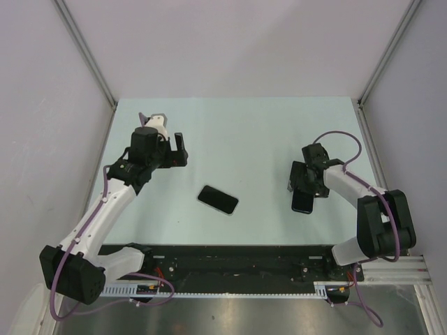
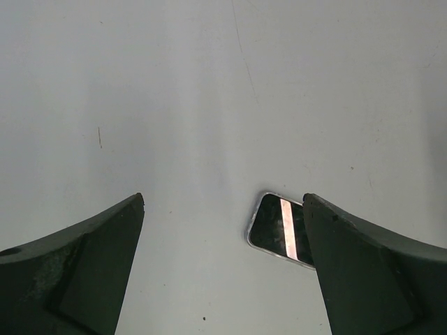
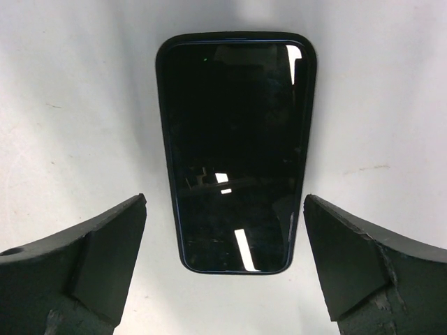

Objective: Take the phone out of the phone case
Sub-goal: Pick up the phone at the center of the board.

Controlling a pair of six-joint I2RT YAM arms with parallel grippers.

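Right jaws stand wide and empty, straddling the near end of the dark-rimmed phone case (image 3: 236, 150), which lies flat on the tabletop (image 3: 377, 105) mid-frame. Left jaws gape likewise, with a silver-edged phone (image 2: 278, 227), seemingly bare, at lower right. If the case still holds anything, pinch its long rims, never the glossy face.

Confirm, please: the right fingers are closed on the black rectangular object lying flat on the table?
No. The right wrist view shows the right fingers open, not touching the black rectangular object, which lies flat on the table.
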